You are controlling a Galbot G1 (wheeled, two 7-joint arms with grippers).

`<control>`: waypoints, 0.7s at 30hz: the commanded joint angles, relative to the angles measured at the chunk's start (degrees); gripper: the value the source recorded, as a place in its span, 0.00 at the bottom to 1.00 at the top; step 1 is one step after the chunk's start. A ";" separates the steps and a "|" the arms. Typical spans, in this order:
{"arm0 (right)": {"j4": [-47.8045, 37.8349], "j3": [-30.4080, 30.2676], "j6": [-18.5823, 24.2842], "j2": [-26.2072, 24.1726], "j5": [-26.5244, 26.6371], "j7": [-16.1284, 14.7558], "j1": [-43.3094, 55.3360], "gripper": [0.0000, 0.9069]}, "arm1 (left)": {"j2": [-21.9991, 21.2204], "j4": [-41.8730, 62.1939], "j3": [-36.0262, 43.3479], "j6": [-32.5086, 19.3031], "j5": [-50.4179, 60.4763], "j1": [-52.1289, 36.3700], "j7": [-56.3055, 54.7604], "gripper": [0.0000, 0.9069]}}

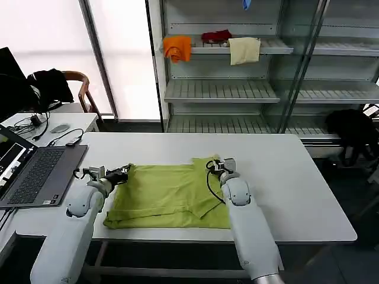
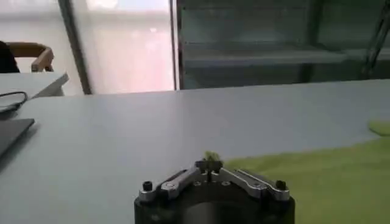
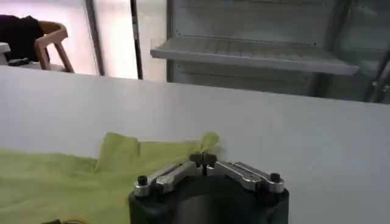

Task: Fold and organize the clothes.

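The clothes are one lime yellow-green T-shirt lying partly folded on the white table. My left gripper is shut on the T-shirt's far left edge; a tuft of green fabric pokes out between its fingertips. At the far right corner my right gripper is shut on the T-shirt, with a fold of fabric standing up just beyond its closed tips. The T-shirt spreads over the table beside the right gripper. In the left wrist view the left gripper has the T-shirt to one side.
An open laptop with cables sits on the table's left end. Behind the table stands a shelf unit holding orange, red and cream cloths. A chair with a black garment stands at the left.
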 commanded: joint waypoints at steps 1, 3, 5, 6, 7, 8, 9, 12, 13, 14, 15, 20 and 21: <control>9.65 -0.90 0.09 0.28 6.96 2.29 -1.90 0.00 | 0.57 -5.71 -0.81 -0.06 -3.43 1.30 0.00 0.01; 12.48 -1.45 0.03 -0.47 7.87 2.97 -3.02 0.00 | 0.68 -7.32 -1.23 -0.04 -3.59 2.34 0.04 0.01; 14.25 -1.67 0.01 -0.99 8.23 3.21 -3.86 0.00 | 0.71 -8.35 -1.66 -0.03 -3.84 3.45 0.07 0.01; 16.16 -1.86 0.00 -1.45 8.44 3.32 -4.92 0.00 | 0.78 -9.29 -2.06 -0.03 -4.12 4.38 0.10 0.01; 17.07 -1.97 -0.03 -1.74 8.58 3.37 -5.61 0.00 | 0.80 -9.56 -2.27 -0.03 -4.19 4.92 0.16 0.01; 18.34 -1.99 -0.03 -2.04 8.55 3.34 -6.52 0.00 | 0.87 -10.26 -2.54 -0.03 -4.38 5.62 0.24 0.01; 19.81 -2.00 -0.04 -2.40 8.53 3.26 -7.47 0.00 | 0.99 -11.08 -2.91 -0.03 -4.44 6.64 0.39 0.01; 22.90 -1.95 -0.06 -3.19 8.25 3.02 -10.14 0.00 | 1.34 -13.23 -3.78 -0.04 -4.76 8.91 0.92 0.01; 23.23 -1.92 -0.06 -3.23 8.19 2.98 -10.49 0.00 | 1.40 -13.68 -4.03 -0.05 -4.81 9.68 1.12 0.01; 24.56 -1.84 -0.07 -3.52 7.87 2.82 -11.60 0.00 | 1.51 -14.23 -4.35 -0.05 -4.80 10.49 1.37 0.01; 26.00 -1.64 -0.08 -3.70 7.74 2.66 -13.21 0.00 | 1.64 -15.14 -4.75 -0.06 -4.79 11.38 1.88 0.01; 31.31 -0.99 -0.06 -4.80 7.26 1.42 -20.08 0.00 | 2.78 -17.92 -6.82 -0.13 -5.30 16.54 3.66 0.01; 32.40 -0.76 -0.05 -5.02 6.84 1.02 -22.01 0.00 | 3.19 -18.90 -7.18 -0.14 -5.30 18.01 4.01 0.01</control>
